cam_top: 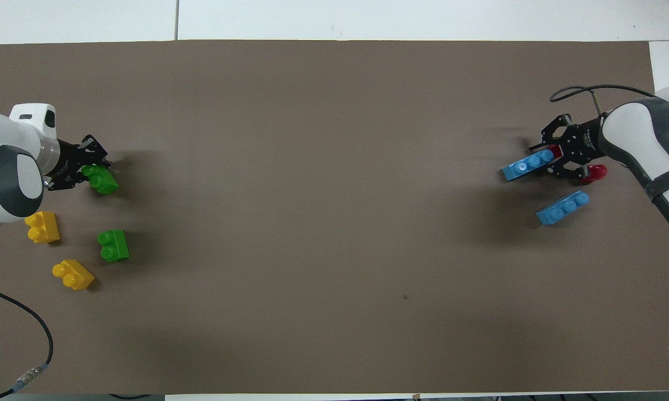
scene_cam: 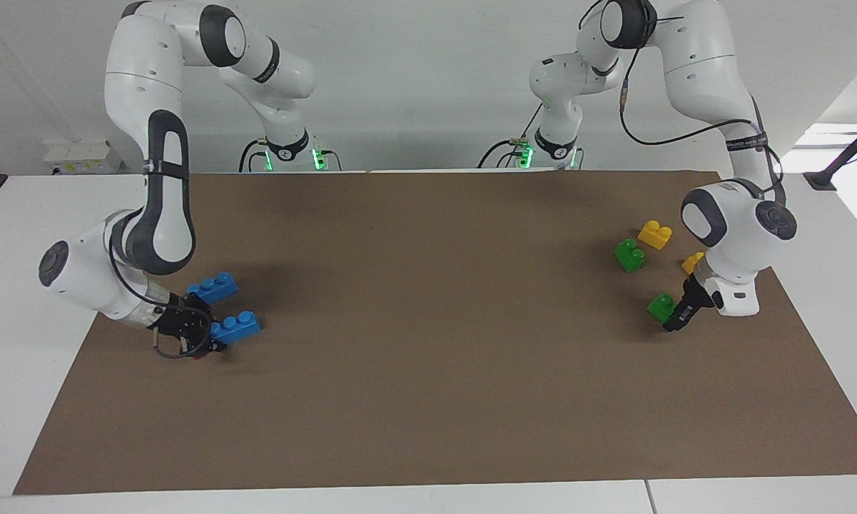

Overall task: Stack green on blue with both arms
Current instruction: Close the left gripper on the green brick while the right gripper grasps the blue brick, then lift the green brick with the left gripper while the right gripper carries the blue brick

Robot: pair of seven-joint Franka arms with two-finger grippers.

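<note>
The green brick [cam_top: 101,179] sits on the counter [cam_top: 334,223], pinched between the left end effector [cam_top: 84,170] fingers. The blue brick [cam_top: 529,164] lies gripped at one end by the right end effector [cam_top: 557,161].

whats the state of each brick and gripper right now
left gripper: shut on farther green brick
farther green brick: gripped at one end, on the mat
nearer green brick: loose, studs up
right gripper: shut on farther blue brick
farther blue brick: gripped at one end, on the mat
nearer blue brick: loose, studs up
yellow bricks: both loose
red bricks: loose, partly hidden by right gripper
</note>
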